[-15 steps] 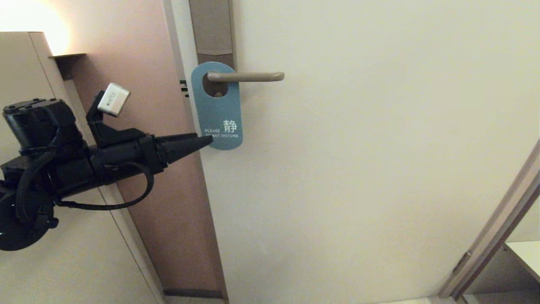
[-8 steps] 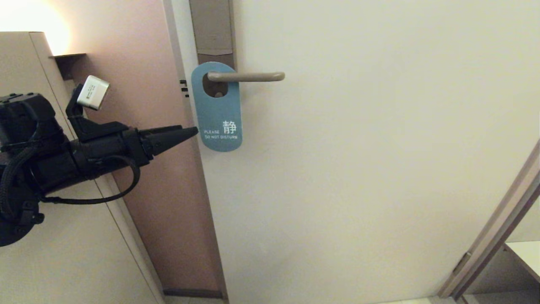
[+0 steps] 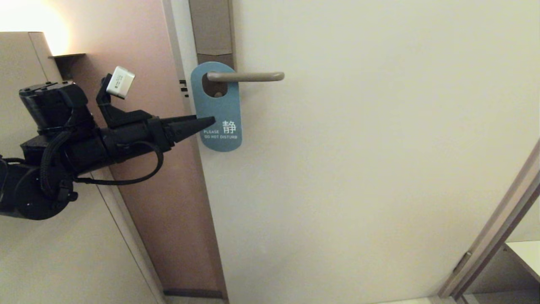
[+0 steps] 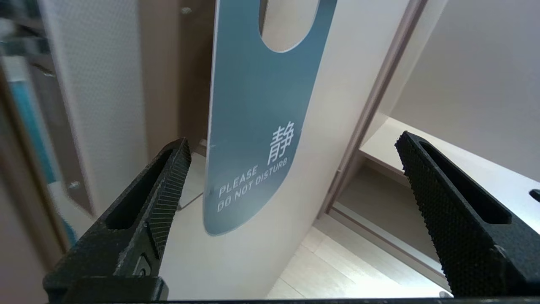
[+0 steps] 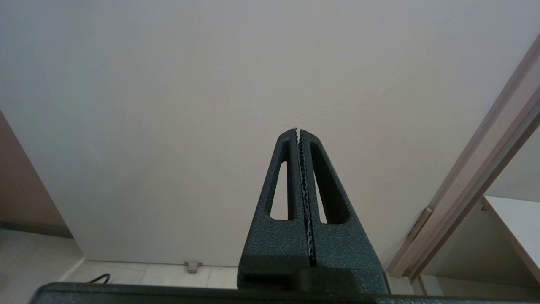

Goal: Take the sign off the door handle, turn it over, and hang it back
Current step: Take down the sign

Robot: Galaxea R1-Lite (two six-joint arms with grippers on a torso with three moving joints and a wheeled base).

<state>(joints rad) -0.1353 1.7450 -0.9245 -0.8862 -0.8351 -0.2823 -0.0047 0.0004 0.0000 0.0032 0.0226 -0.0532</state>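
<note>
Left claw (image 3: 209,123) raised, pointing level, fingers wide apart; right claw (image 5: 299,131) parked, closed.

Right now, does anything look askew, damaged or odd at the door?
Nothing stands out. The blue round-ended card sign hangs straight on the beige metal lever handle, undamaged; the open left gripper sits at its edge.

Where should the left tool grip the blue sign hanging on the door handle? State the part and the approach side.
Grip the sign's free lower half, approaching from its latch-side edge where the open left tool already is. The flat card suits one finger per face, and its hole must slide off the door handle.
</note>
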